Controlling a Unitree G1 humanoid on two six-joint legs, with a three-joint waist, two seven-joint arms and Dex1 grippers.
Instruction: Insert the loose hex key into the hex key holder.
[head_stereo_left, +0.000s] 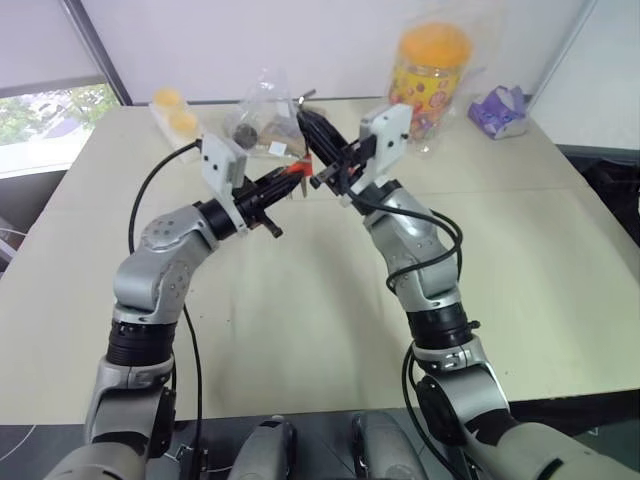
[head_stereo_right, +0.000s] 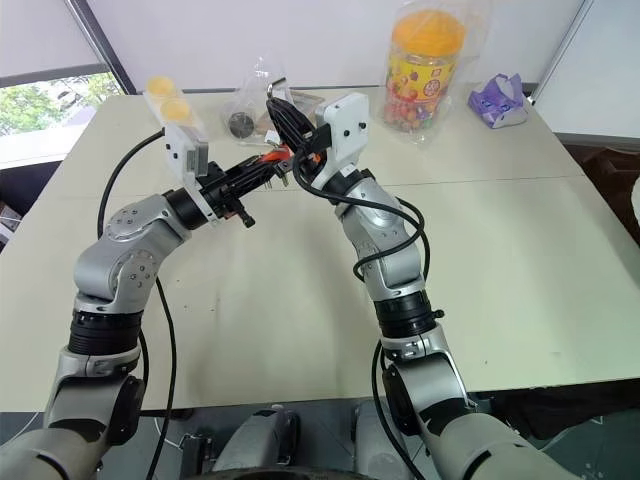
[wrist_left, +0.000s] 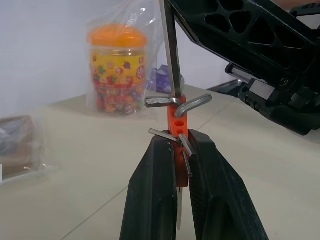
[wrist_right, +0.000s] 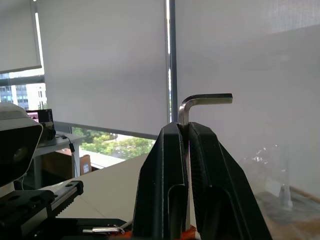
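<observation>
arms: silver-grey rounded metal segments, black ribbed bands at the joints
cables: thin black, looping loose beside each forearm
wrist cameras: white boxy housings (one per wrist)
left gripper (head_stereo_left: 291, 181): two black fingers
right gripper (head_stereo_left: 306, 121): black fingers, triangular cut-outs along the sides

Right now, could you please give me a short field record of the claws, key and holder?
left claw: shut on holder
holder: orange-red, held above table, several keys in it
right claw: shut on key
key: L-shaped, long leg reaching down onto the holder's top
table: beige; candy jar and bags at far edge
</observation>
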